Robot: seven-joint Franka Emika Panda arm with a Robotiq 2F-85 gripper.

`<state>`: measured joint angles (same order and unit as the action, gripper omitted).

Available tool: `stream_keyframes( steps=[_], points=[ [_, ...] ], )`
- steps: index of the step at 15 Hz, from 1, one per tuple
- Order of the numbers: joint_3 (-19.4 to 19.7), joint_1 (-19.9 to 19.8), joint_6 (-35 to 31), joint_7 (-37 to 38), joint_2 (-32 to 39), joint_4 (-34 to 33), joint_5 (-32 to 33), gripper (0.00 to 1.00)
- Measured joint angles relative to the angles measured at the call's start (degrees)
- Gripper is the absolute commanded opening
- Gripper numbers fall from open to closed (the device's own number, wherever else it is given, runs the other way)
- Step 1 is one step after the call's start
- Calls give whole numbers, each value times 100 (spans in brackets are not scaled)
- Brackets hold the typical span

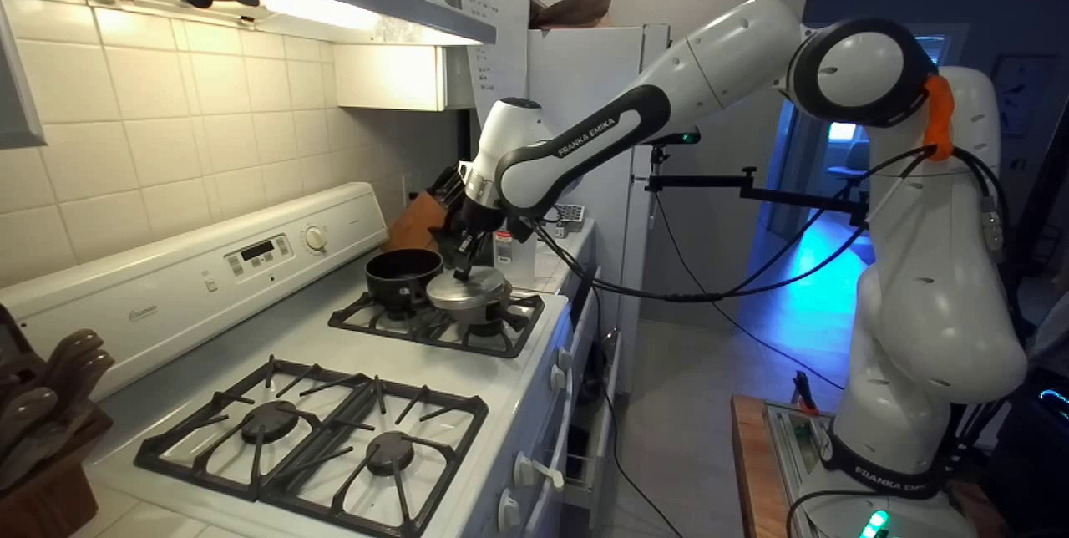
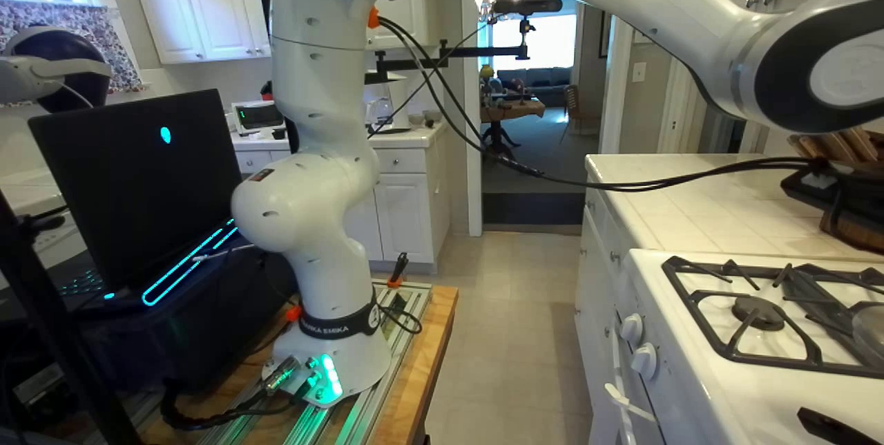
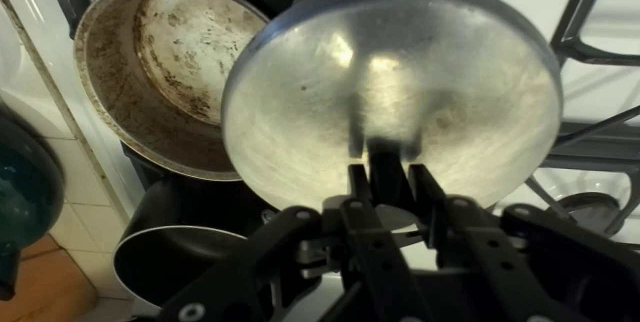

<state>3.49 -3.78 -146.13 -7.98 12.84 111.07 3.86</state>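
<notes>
At the wrist view's left edge a glossy, rounded dark green thing (image 3: 25, 182) is cut off, too partial to identify. Next, a stained pot (image 3: 120, 87), round and blotched brown inside, has its right side hidden by the metal lid (image 3: 392, 97). Below it in that view, a smooth black pot (image 3: 165, 257) with a thin pale rim disappears partly behind the gripper (image 3: 389, 169). The lid, a shallow round of scuffed, shiny metal, overlaps the stained pot; whether the 2 touch is hard to tell. The gripper's 2 black fingers (image 3: 359, 182) pinch the lid's black knob (image 3: 386, 154) from either side and cover part of the lid's lower edge. In an exterior view, the lid is just right of the black pot over the white stovetop (image 1: 367, 354), and the white arm (image 1: 718, 62) slopes down leftward from a high bend, its wrist aiming the gripper downward. In an exterior view, the arm's round joint (image 2: 853, 75) is cut off by the right edge.
</notes>
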Motion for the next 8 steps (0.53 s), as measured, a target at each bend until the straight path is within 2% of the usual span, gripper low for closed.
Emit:
stream_keyframes(
  steps=[8],
  points=[
    [-345,225,88,-282,-151,340,0,6]
  ],
)
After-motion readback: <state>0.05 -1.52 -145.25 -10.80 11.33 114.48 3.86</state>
